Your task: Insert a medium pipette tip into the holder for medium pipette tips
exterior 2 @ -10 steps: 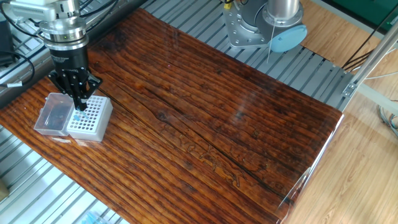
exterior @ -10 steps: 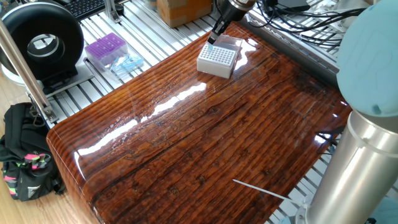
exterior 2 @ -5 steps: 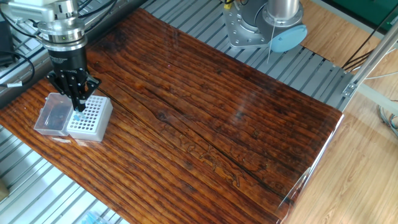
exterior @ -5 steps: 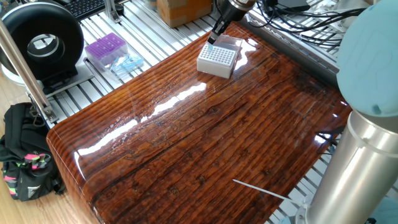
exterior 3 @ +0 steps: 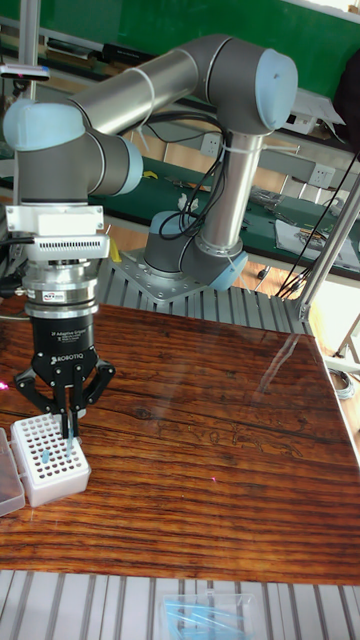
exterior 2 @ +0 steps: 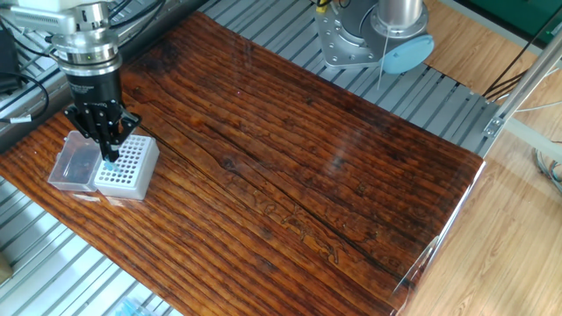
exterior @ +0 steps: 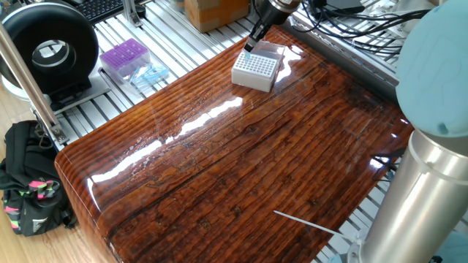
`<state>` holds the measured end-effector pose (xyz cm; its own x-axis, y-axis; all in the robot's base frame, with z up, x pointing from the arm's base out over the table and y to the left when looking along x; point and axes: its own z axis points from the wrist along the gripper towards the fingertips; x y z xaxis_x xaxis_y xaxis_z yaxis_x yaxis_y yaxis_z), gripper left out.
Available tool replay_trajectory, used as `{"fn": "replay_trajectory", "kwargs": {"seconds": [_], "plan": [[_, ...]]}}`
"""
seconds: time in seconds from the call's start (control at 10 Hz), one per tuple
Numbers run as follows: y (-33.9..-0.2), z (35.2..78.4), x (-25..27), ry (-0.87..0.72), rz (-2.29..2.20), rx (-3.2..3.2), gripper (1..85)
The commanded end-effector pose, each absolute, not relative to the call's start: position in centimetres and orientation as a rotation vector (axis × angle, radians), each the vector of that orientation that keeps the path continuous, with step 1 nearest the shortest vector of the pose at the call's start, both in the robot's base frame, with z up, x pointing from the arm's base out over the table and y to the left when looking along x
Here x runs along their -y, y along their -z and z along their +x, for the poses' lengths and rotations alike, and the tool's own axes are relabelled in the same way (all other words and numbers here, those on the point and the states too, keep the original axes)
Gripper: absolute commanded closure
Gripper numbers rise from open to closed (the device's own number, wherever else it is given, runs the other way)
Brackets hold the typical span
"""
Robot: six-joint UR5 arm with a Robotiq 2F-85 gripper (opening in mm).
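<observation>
The holder for medium pipette tips [exterior 2: 132, 168] is a small white box with a grid of holes, standing near the table's left end; its clear lid [exterior 2: 74, 163] lies open beside it. My gripper [exterior 2: 107, 158] hangs at a slant over the grid's lid-side edge, fingers pinched together. A bluish bit of the medium pipette tip [exterior 2: 109, 165] shows just below the fingertips, at the grid's surface. The tall fixed view shows the gripper [exterior 3: 69, 432] narrow and shut above the holder [exterior 3: 50, 468]. In one fixed view the gripper [exterior: 249, 45] meets the holder [exterior: 257, 70] at the far end.
A purple tip rack [exterior: 124, 57] and a blue packet [exterior: 151, 73] lie on the slatted frame beside the table. A black round device [exterior: 48, 51], a cardboard box [exterior: 212, 10] and a black bag [exterior: 29, 175] stand around. The robot base [exterior 2: 373, 39] sits behind the table.
The gripper has stayed in place over the holder, with its fingers still pinched. The holder and lid have not moved.
</observation>
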<state>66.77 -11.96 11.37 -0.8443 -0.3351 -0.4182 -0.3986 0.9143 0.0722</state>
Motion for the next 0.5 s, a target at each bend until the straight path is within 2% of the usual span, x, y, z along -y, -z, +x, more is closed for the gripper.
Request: {"fn": "replay_trajectory", "kwargs": {"seconds": [0.0, 0.4], "plan": [[-11.54, 67.09, 11.73, -0.233, -0.522, -2.662, 84.7], [-11.39, 67.29, 11.49, -0.233, -0.523, -2.660, 84.7]]}}
